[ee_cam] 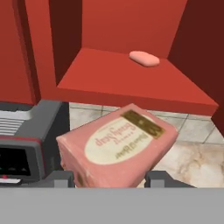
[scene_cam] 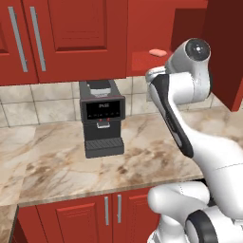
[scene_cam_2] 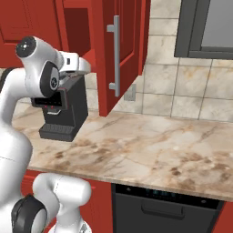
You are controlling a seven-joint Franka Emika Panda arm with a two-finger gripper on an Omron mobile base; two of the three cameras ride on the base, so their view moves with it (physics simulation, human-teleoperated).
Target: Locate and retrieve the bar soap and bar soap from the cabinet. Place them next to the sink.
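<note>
Seen from the hand: boxed bar soap [ee_cam: 117,148], pink with a pale oval label, clamped between the two dark fingertips [ee_cam: 61,178] of the gripper [ee_cam: 109,180], jaws closed on its flanks. Beyond it at twelve o'clock, the open cabinet [ee_cam: 131,83], with a second, rounded salmon-pink bar soap [ee_cam: 144,58] lying alone toward the back of the shelf at about one o'clock; same bar visible from the left base as a small pink lozenge [scene_cam: 157,52] on the shelf, just at nine o'clock of the arm's uppermost joint. Black coffee machine [scene_cam: 101,117] standing on the marble counter [scene_cam: 57,161] below the shelf, at eight o'clock in the hand view. Cabinet door [scene_cam_2: 119,54] swung wide, silver bar handle outward. Step in hand, as judged: carrying the gripped block clear of the cabinet toward the sink. Best done by withdrawing level, clear of the coffee machine's top and the door edge, with the grip kept firm, since the block sits skewed between the pads. Count: two soaps, one held and one on the shelf; one coffee machine; one open door.
</note>
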